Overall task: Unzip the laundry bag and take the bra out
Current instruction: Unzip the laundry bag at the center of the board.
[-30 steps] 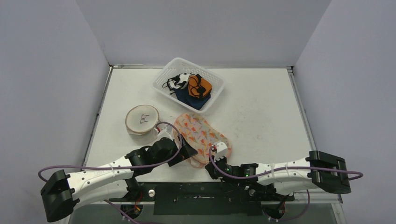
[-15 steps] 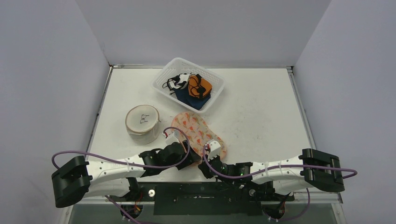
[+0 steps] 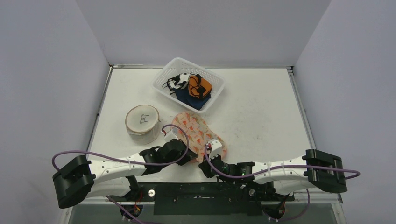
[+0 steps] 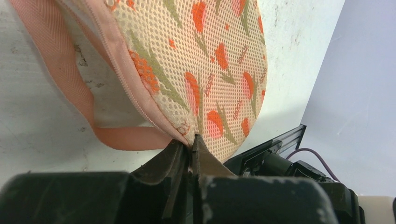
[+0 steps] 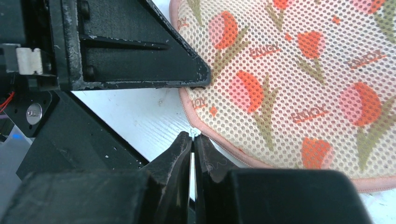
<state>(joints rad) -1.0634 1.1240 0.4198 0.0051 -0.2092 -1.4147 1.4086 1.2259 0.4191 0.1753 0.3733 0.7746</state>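
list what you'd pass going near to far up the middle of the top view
left pincer and right pincer side by side → tulip-print mesh laundry bag → white basket of clothes; round lidded tub skipped, it sits left of the bag

- Basket (image 3: 164,73) stands on the counter (image 3: 261,112) near the far edge, a little left of the middle, with clothes (image 3: 194,88) in it.
- Tub (image 3: 142,122) sits toward the left edge, before the basket.
- Bag (image 3: 198,133) lies just right of the tub, near the near edge.
- Left end effector (image 4: 190,144) meets the bag's near left rim.
- Right end effector (image 5: 192,137) sits at its near rim, just right of the left one.
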